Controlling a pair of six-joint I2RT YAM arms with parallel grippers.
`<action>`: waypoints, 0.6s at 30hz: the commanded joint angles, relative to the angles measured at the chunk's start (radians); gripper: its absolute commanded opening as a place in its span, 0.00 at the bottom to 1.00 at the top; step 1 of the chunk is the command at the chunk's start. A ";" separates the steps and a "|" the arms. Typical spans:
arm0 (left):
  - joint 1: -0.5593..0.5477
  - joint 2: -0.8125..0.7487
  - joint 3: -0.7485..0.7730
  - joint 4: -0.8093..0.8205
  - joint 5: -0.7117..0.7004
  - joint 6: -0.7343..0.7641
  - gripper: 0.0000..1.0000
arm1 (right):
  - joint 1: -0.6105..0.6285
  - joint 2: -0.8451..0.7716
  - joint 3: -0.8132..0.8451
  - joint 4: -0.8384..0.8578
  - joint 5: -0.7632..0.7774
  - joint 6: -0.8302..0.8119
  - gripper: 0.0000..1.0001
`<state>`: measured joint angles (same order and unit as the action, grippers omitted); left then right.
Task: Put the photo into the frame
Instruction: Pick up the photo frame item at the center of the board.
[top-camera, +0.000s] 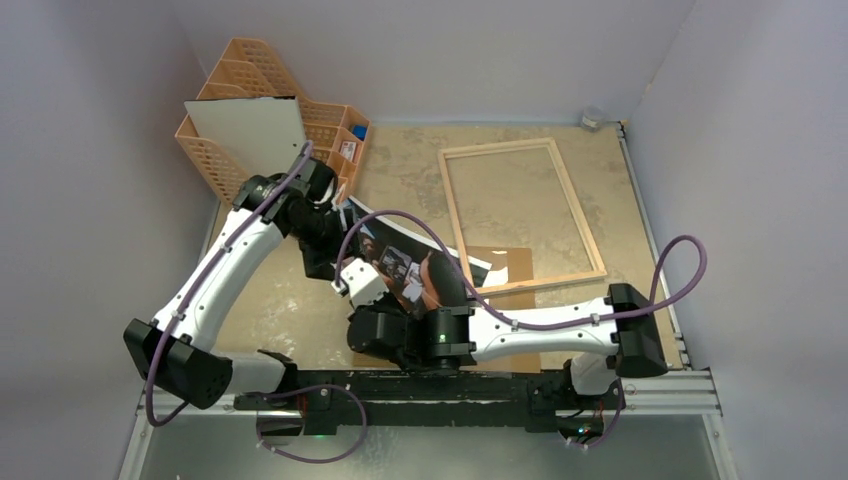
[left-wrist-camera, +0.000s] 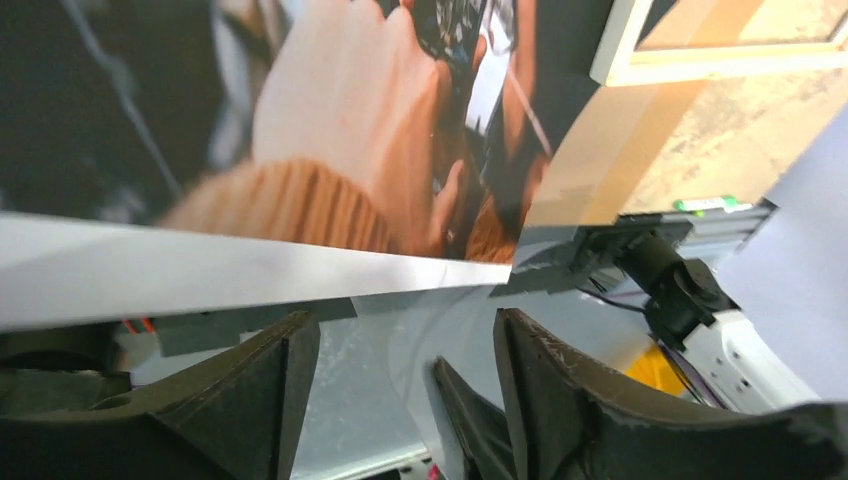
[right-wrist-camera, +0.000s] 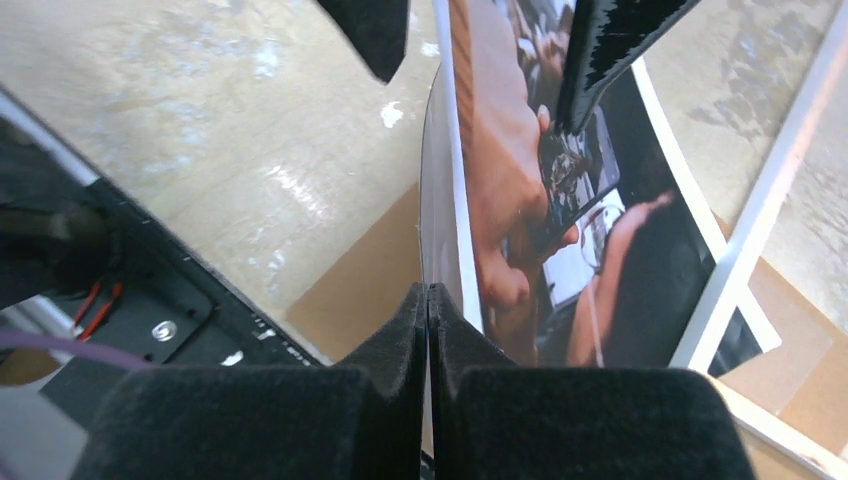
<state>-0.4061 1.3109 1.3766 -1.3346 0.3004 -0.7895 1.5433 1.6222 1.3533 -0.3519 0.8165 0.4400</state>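
My right claw (right-wrist-camera: 428, 300) is pinched shut on the photo (top-camera: 412, 268), gripping its near edge. The print stands on edge off the table, bowed, and runs away from that claw toward 12 o'clock in the right wrist view. My left claw (left-wrist-camera: 405, 335) is open: its fingers (right-wrist-camera: 372, 30) stand apart, one on each side of the photo's far edge, and I cannot tell whether either touches it. From overhead, the photo sits just left of the table's middle, with the left claw at its 10 o'clock end and the right claw at its 7 o'clock end. The frame (top-camera: 577, 206) lies flat at 2 o'clock from the photo, its near rail over a brown fibreboard sheet (top-camera: 512, 268). A peach organiser (top-camera: 245, 70) sits at the table's 10 o'clock corner.
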 joint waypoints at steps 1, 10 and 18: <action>0.004 0.015 0.083 -0.070 -0.178 0.101 0.70 | 0.001 -0.093 0.036 0.084 -0.190 -0.101 0.00; 0.004 0.076 0.223 -0.099 -0.409 0.154 0.79 | -0.006 -0.147 0.100 0.077 -0.326 -0.197 0.00; 0.021 0.232 0.489 -0.100 -0.610 0.199 0.80 | -0.117 -0.175 0.171 0.074 -0.411 -0.260 0.00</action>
<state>-0.4046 1.4830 1.7195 -1.4376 -0.1661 -0.6353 1.4761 1.5002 1.4471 -0.3134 0.4694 0.2436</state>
